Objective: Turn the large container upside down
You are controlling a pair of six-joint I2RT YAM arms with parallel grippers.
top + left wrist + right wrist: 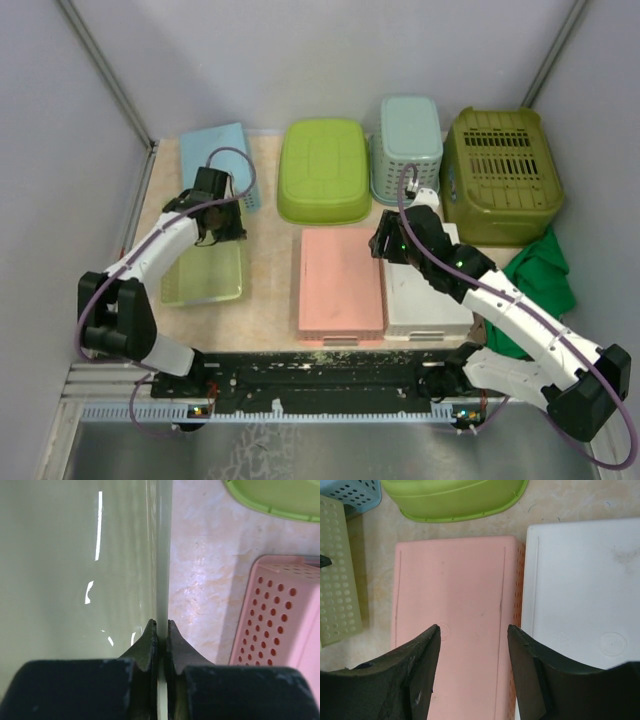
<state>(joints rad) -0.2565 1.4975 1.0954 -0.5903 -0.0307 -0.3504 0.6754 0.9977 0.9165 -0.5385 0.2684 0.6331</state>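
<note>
Pale-green container (75, 580) rim tight in left pincer (161, 626); pink basket (452, 595) alongside, right pincer (474, 630) wide above.

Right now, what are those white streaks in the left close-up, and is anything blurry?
Left wrist view: the streaks are glare on the glossy pale green container; the left gripper looks dark and soft. Right wrist view: evenly lit, pink basket sharp.
</note>
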